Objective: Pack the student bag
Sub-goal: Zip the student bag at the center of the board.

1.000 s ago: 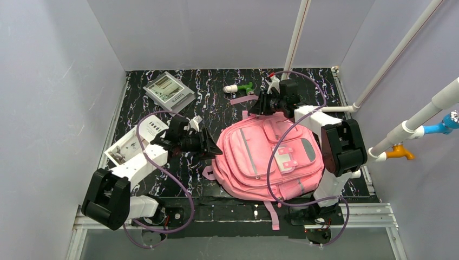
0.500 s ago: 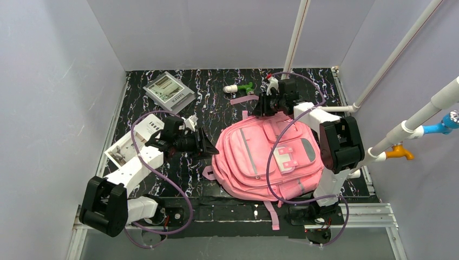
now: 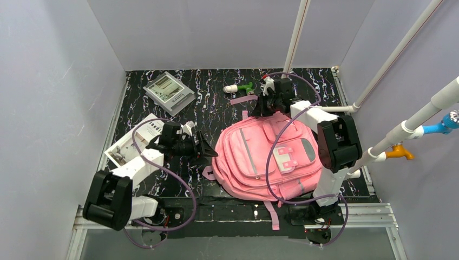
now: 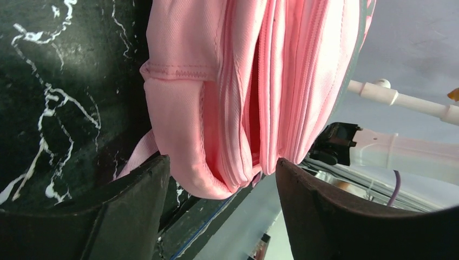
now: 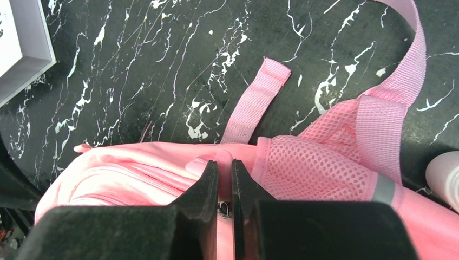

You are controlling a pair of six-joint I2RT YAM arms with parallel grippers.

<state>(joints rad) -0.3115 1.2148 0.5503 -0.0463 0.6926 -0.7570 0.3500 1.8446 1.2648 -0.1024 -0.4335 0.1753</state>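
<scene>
The student bag (image 3: pixel 254 162) is a large pink backpack lying flat, front up, at the table's near middle. My right gripper (image 3: pixel 265 108) is at the bag's far top edge. In the right wrist view it (image 5: pixel 223 165) is shut on a pink zip pull (image 5: pixel 224 157), with a small metal ring just below the pinch. My left gripper (image 3: pixel 208 150) stands open at the bag's left side. In the left wrist view its dark fingers (image 4: pixel 135 206) frame the bag's folded pink side (image 4: pixel 216 81), touching nothing.
A grey book (image 3: pixel 169 92) lies at the back left and a white open box (image 3: pixel 127 145) lies left of my left arm. A green and white item (image 3: pixel 241 88) and a loose pink strap (image 3: pixel 243 99) lie behind the bag. White pipes (image 3: pixel 379 103) run along the right.
My right gripper's jaws have closed on the zip pull. My left gripper has opened wider and drawn back a little to the left, away from the bag.
</scene>
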